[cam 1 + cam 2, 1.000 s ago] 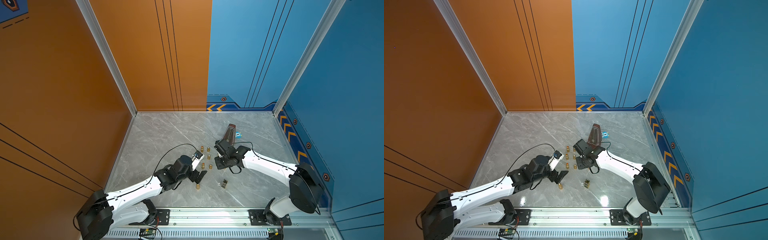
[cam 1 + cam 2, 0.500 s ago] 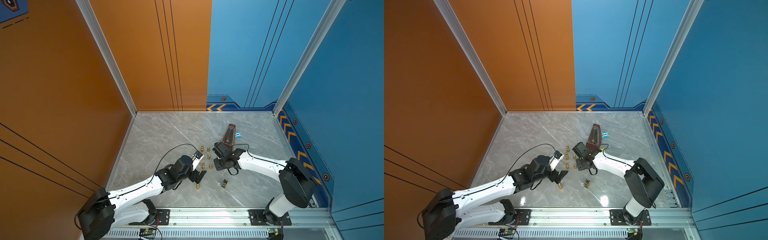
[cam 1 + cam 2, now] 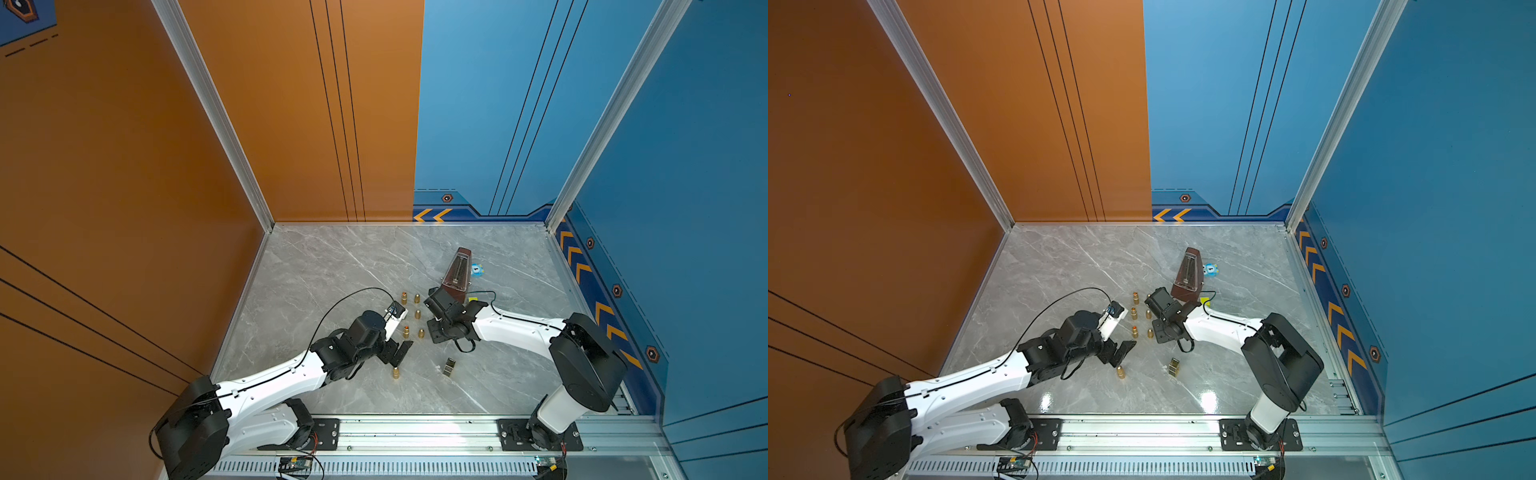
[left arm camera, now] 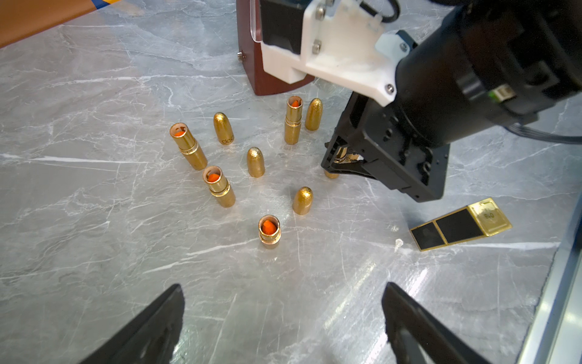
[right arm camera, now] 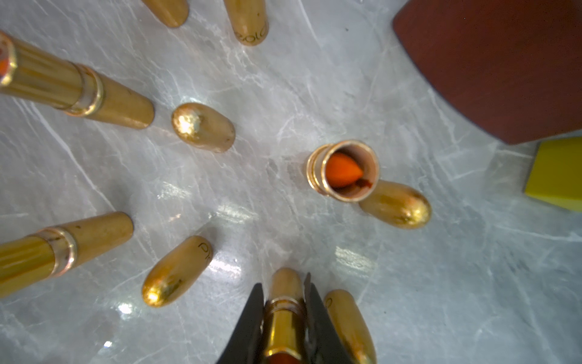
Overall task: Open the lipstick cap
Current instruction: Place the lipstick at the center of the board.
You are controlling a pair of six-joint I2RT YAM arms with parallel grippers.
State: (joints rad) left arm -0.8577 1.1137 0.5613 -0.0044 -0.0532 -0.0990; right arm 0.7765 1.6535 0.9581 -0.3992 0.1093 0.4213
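Open gold lipsticks and loose bullet-shaped caps are crowding the middle of the marble counter, with a brown metronome standing just beyond and a black-and-gold case lying nearer on the right. The right fingers are clamping a gold lipstick upright, one cap just beside it. The left fingers are hanging wide apart, holding nothing, near the cluster.
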